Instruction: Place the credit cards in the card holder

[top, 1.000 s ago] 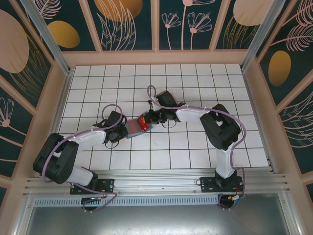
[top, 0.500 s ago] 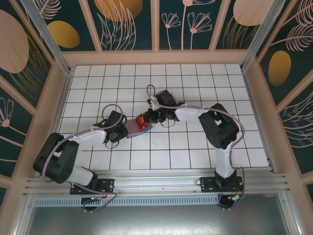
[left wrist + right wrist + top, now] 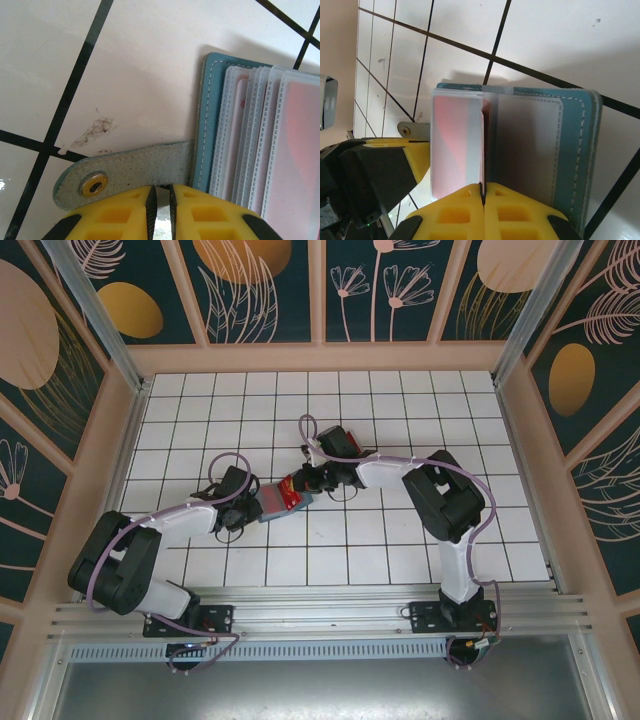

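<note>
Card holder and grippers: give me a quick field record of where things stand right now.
card holder: open, clear sleeves fanned
left gripper: shut on the holder's edge by the snap strap
right gripper: shut on what looks like the red card, edge-on between sleeves
card status: not yet released

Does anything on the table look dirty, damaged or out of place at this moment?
A grey smudge marks the white tile just left of the open card holder, beside its snap strap. The holder also lies askew to the tile grid. Nothing looks damaged.
</note>
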`<state>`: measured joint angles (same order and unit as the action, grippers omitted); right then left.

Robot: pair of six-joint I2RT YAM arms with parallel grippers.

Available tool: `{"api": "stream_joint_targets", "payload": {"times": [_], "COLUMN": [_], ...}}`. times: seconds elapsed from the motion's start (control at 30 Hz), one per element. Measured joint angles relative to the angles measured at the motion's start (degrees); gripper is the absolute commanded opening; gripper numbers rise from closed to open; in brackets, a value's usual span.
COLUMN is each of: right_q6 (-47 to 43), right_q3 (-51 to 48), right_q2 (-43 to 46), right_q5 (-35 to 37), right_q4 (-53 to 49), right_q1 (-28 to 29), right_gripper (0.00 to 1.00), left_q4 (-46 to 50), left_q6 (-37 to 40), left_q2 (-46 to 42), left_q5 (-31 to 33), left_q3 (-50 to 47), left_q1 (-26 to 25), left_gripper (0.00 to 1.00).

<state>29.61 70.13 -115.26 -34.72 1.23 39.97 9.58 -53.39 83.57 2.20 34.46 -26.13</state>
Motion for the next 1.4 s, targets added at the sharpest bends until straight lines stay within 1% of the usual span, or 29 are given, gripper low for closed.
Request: {"api": "stream_joint_targets", "payload": {"times": [0.6,0.93,1.4], "right_q6": [5.3,6.0,6.8], "right_q3": [-2.9,-4.3,-5.8], "right_q2": [0.0,0.0,2.1], "right_q5": [0.8,0.7,0.8], "right_q4": [5.5,7.5,7.6], "right_q1": [0.0,-0.5,-0.6], "right_gripper": [0.06,0.06,0.06], "left_q4": [-0.3,-0.4,-0.5], "left_q6": [0.0,0.0,0.0], "left_q2": [0.0,0.1,0.1], "left_q5": [-0.2,-0.2,-0.2], "left_q3": [0.0,0.0,0.0], "left_q1": [0.0,0.0,0.0], "left_gripper": [0.2,0.2,0.2]}}
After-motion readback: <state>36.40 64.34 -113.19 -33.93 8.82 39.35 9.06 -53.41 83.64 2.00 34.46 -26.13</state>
